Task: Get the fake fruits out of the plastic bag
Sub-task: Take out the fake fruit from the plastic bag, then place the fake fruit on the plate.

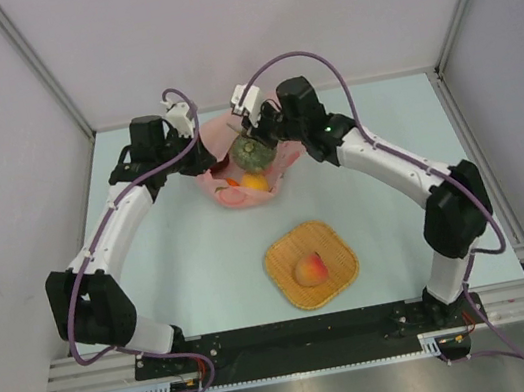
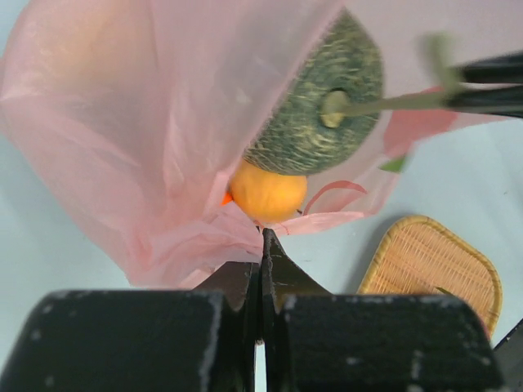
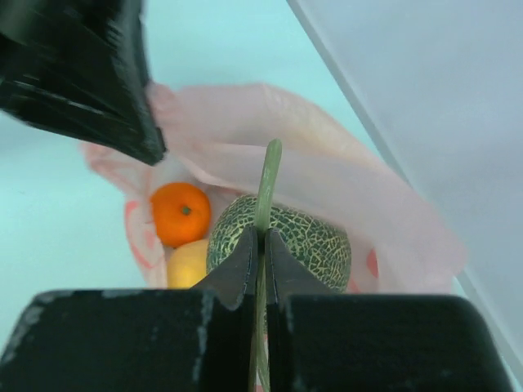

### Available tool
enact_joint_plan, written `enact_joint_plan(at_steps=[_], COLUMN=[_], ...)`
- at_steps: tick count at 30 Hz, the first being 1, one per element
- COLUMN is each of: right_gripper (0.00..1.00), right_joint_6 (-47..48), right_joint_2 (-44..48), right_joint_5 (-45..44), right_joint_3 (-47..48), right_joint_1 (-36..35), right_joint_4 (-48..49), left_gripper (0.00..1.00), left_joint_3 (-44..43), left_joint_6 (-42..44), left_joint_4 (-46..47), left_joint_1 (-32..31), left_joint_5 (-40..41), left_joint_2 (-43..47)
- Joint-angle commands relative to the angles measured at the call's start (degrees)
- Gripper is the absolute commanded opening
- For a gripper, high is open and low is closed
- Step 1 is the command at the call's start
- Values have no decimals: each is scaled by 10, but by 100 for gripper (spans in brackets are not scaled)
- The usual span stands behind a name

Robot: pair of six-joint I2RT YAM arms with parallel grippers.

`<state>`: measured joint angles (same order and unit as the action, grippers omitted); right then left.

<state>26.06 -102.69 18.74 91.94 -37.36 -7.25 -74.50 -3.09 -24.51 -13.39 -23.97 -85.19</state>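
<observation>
Melon point(image 3: 306, 237) lies in plastic bag point(image 3: 245, 122), centre frame; stem point(image 3: 269, 175) runs straight up-frame through right gripper point(image 3: 261, 241), clamped tight on it. Left gripper point(image 2: 262, 245) pinches bag edge, bottom centre. Pull likely goes along stem.

A square woven basket stands on the pale blue table point(image 1: 192, 259). It is set near the front edge.

left claw point(image 2: 262, 245) pinched on pink bag point(image 2: 147, 122) edge | melon point(image 2: 319, 98) just above orange fruit point(image 2: 268, 194) | woven basket point(image 2: 425, 261) lower right
</observation>
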Motion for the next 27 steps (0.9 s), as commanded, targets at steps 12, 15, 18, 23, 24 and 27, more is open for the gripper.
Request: enact_joint_plan(at_steps=[12, 15, 18, 23, 24, 27], right_gripper=[0, 0, 0, 0, 0, 0], right_joint_6=[37, 22, 2, 28, 31, 29], right_joint_2=[221, 253, 282, 315, 318, 316], right_joint_5=[45, 20, -3, -12, -7, -13], right_joint_3=[-54, -69, -85, -110, -111, -111], right_joint_1=[-92, -103, -101, -77, -71, -56], right_joint_4=[-189, -226, -260, -292, -299, -276], left_gripper=[0, 0, 0, 0, 0, 0], left_joint_3=[1, 17, 39, 65, 73, 75], left_joint_6=[-31, -31, -37, -52, -46, -39], left_joint_4=[48, 53, 67, 87, 91, 98], left_joint_1=[-11, -16, -16, -18, -21, -24], left_joint_5=[-55, -58, -62, -64, -64, -43], left_joint_2=[37, 49, 59, 77, 79, 80])
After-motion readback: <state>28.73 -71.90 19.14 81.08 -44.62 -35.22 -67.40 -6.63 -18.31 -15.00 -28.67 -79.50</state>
